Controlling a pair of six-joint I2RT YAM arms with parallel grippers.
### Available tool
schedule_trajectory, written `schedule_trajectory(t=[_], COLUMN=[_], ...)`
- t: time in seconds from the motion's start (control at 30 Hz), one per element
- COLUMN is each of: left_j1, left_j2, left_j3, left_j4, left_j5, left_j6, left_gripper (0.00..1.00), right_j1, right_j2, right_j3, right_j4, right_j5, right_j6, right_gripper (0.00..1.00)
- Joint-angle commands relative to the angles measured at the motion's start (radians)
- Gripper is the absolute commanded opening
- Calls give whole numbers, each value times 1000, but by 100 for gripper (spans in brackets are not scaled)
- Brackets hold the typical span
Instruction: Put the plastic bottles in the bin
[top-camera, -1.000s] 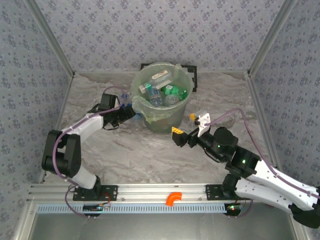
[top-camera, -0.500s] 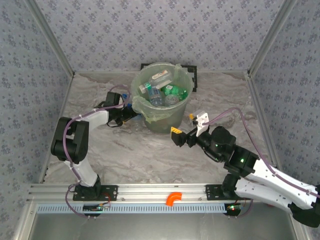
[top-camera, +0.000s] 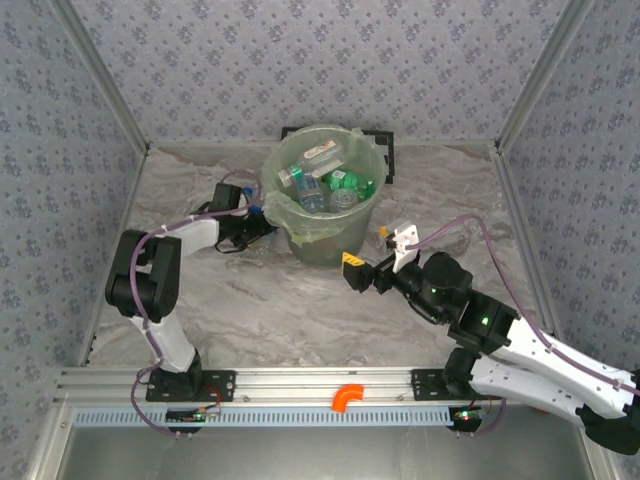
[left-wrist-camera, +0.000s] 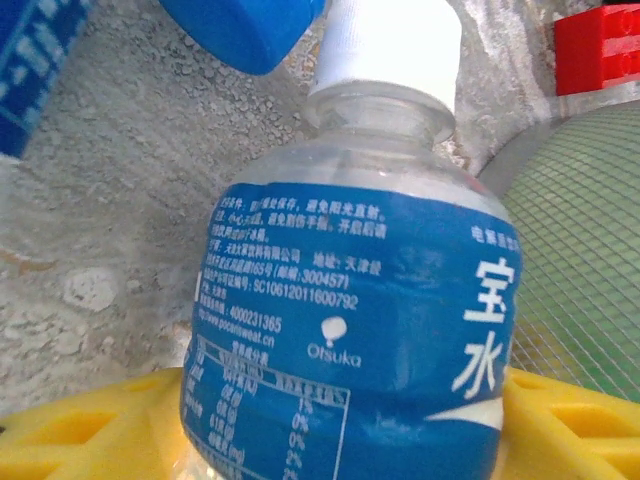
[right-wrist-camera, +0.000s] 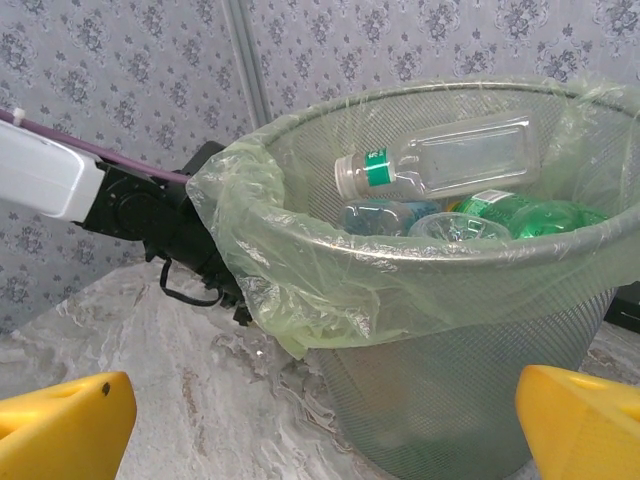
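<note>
Left claw (left-wrist-camera: 340, 435): bottle (left-wrist-camera: 350, 300) between fingers, base cut off at lower edge. Blue cap (left-wrist-camera: 245, 30) beyond claw, cropped at top.

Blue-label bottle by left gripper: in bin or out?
Out: clear white-capped blue-label plastic bottle sits between yellow fingers on the table, beside the pale green bin.

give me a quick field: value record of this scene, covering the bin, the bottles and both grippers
bin: pale green, lined, upright on the table, holding several bottles
top of pile: clear bottle with a white cap, lying on its side
outside the bin: blue-label bottle with a white cap, beside the bin on the left arm's side
left gripper: closed on the blue-label bottle, a yellow finger at each side
right gripper: open, empty, facing the bin
</note>
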Motion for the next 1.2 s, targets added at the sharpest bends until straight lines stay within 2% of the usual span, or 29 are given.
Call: schedule_trajectory(t=[0.0,0.33,0.73,0.97,1.17], left_j1=[2,3,-10,-75,-186], left_j2=[-82,-280,-572,-658,-676], left_j3=[-8,-34,80,177,260], left_j4=[-17,-99,-298,-344,-306], left_j5=[-11,-51,-221,-280,-349], left_j6=[7,-4,-66,-154,-256], left_gripper=[67,67,68,68,66], right_j1=[6,5,6,8,8], right_j2=[3,-11,-11,-11,-24], right_j3=[33,31,22,20,15], right_j4=[10,9,35,45,53], right_j5=[20,17,6,-1,-3], right_j6=[-10,-5,-5,-7,-11], right_gripper=[99,99,99,99,99])
